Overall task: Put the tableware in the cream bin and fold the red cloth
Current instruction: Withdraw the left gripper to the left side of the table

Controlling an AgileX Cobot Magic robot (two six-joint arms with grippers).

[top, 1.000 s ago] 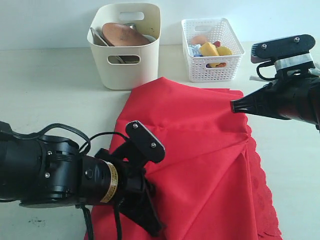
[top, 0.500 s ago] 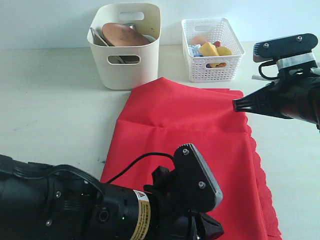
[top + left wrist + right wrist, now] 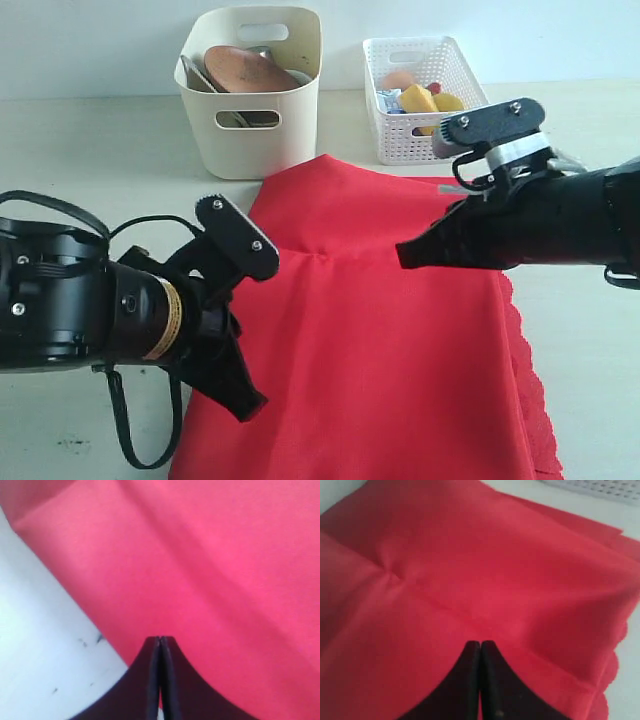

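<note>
1. Off-white tabletop (image 3: 90, 160) carries everything. In the left wrist view it shows as a pale, scuffed patch (image 3: 40, 645) just beside the fingers, where the fabric ends.
2. The red cloth (image 3: 380, 340) lies spread out beneath both sets of fingertips, with faint crease lines crossing it. Its near end is cut off by the frame. Its scalloped edge runs along the side away from the left fingers, under the right arm.
3. The left gripper (image 3: 245, 405) has its black fingers pressed together with no fabric visible between them (image 3: 160, 641). The tip sits at the cloth's side edge, and I cannot tell whether it touches. The bulky arm behind it hides part of that edge and the table.
4. The right gripper (image 3: 402, 255) is likewise closed, finger against finger (image 3: 480, 644). It points across the middle of the cloth, and contact is unclear.
5. The cream bin (image 3: 250, 135) stands beyond both fingertips, well apart from them, just past the cloth's far corner.
6. The white lattice basket (image 3: 425, 140) sits beside the bin, behind the right wrist, which covers its front corner. The yellow and orange pieces inside are too small to name.
7. The brown wooden plate (image 3: 245, 70) leans inside the bin. Greyish items beside it are mostly hidden by the bin wall.
</note>
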